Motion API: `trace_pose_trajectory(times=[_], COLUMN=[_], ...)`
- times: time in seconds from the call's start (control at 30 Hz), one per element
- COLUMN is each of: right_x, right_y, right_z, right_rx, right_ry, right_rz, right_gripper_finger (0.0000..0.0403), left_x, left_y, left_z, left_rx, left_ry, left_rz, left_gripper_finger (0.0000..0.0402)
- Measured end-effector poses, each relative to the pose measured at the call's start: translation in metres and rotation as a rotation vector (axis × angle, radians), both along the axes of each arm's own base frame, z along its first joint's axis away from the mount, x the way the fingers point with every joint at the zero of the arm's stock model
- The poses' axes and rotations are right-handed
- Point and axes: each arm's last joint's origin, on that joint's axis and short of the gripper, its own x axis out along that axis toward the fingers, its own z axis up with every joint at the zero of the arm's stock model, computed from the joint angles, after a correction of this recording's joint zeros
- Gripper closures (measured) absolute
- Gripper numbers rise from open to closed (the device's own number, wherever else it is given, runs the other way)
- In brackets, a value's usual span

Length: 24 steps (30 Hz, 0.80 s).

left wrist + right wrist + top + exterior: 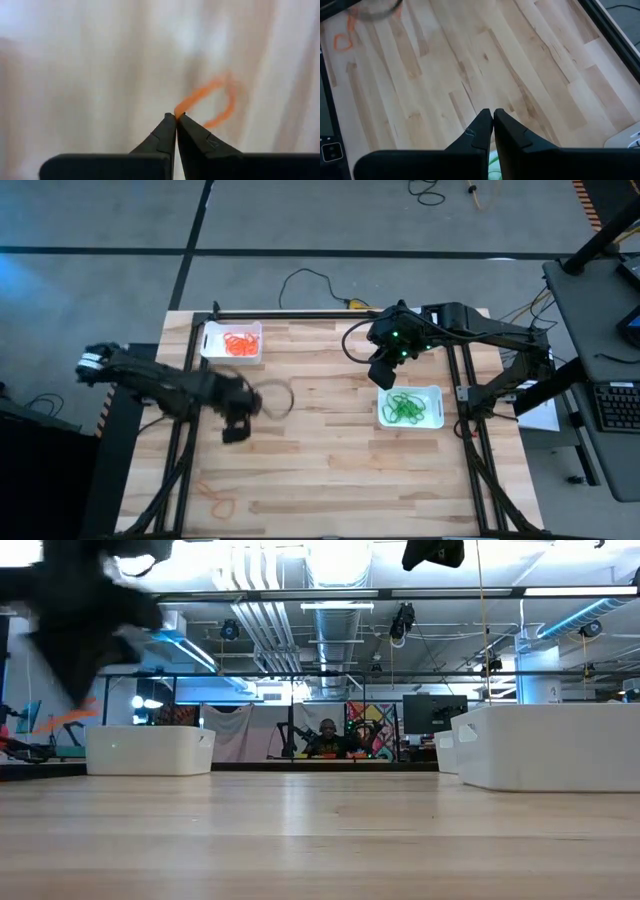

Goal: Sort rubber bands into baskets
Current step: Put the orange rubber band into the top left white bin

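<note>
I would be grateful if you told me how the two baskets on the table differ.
The basket at the far left holds orange rubber bands; the basket on the right holds green rubber bands. The left basket sits at the table's far edge, the right one nearer the middle. Both are white, rectangular and low-walled.

The whole table [330, 470] is seen straight down from above, and level across from its surface. The wooden tabletop is viewed closely from each wrist camera.
</note>
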Motion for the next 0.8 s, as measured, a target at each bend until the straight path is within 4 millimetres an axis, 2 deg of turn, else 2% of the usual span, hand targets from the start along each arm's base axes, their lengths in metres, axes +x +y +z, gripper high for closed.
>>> trace_pose_trajectory(times=[0.1,0.2,0.37,0.47,0.57,0.67,0.8], right_x=[0.0,0.0,0.0,0.0,0.0,0.0,0.0], right_y=[0.0,0.0,0.0,0.0,0.0,0.0,0.0], right_z=[0.0,0.0,0.0,0.0,0.0,0.0,0.0], right_rx=[0.0,0.0,0.0,0.0,0.0,0.0,0.0], right_ry=[0.0,0.0,0.0,0.0,0.0,0.0,0.0], right_rz=[-0.001,0.0,0.0,0.0,-0.001,0.0,-0.001], right_gripper_finger=[0.039,0.039,0.039,0.039,0.039,0.039,0.039], left_x=[0.005,0.003,-0.016,-0.035,-0.053,-0.063,-0.065], left_y=[0.033,0.075,0.151,0.19,0.216,0.232,0.239], left_z=[0.024,0.045,0.064,0.059,0.044,0.03,0.017], left_rx=[0.106,0.262,0.432,0.43,0.371,0.34,0.313], left_ry=[-0.101,-0.152,-0.163,-0.156,-0.141,-0.127,-0.126], left_rz=[0.109,0.252,0.534,0.714,0.828,0.896,0.919], left_gripper_finger=[0.0402,0.0402,0.0402,0.0402,0.0402,0.0401,0.0401])
